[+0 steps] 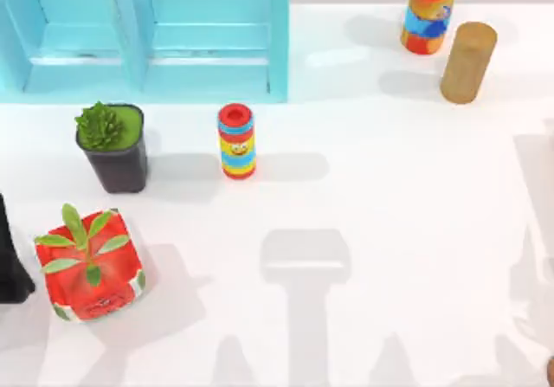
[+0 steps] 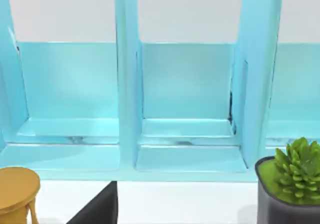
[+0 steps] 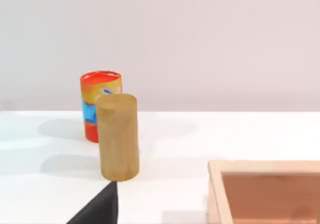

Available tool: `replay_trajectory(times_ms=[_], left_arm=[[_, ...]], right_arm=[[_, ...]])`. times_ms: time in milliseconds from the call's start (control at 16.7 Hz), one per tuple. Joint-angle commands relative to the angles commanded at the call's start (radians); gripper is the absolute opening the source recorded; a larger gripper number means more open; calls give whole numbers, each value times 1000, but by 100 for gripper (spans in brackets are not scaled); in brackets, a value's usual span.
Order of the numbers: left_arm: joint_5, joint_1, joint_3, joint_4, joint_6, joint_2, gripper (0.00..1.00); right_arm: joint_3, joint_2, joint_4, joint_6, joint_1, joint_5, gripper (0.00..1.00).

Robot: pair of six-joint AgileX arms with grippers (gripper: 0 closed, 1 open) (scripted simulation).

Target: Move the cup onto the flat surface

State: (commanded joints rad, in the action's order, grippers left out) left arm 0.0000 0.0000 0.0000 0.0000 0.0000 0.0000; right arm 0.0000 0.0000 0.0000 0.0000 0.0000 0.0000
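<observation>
The cup is out of view. The flat surface, a broad white tabletop (image 1: 389, 231), spreads across the top view and lies bare in its middle and right. My left arm (image 1: 9, 257) is a dark shape parked at the table's left edge. A dark part of my left gripper (image 2: 97, 209) shows low in the left wrist view, facing the turquoise shelf unit (image 2: 185, 98). A dark part of my right gripper (image 3: 97, 209) shows low in the right wrist view, near the tan cylinder (image 3: 118, 136).
The turquoise shelf unit (image 1: 147, 32) stands at the back left. In front of it are a dark pot with a green succulent (image 1: 112, 145), a red pot with a leafy plant (image 1: 86, 266) and a striped cylinder (image 1: 236, 140). At the back right stand another colourful cylinder (image 1: 428, 13) and the tan cylinder (image 1: 467, 62). A wooden box (image 3: 265, 191) is near my right gripper.
</observation>
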Motion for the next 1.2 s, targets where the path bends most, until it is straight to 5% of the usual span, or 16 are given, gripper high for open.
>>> replay_trajectory(times_ms=[480, 1200], left_arm=[[0, 0, 0, 0, 0, 0, 100], [0, 0, 0, 0, 0, 0, 100]], right_arm=[[208, 226, -213, -136, -125, -1, 100], [1009, 1277, -1045, -646, -591, -4, 100]])
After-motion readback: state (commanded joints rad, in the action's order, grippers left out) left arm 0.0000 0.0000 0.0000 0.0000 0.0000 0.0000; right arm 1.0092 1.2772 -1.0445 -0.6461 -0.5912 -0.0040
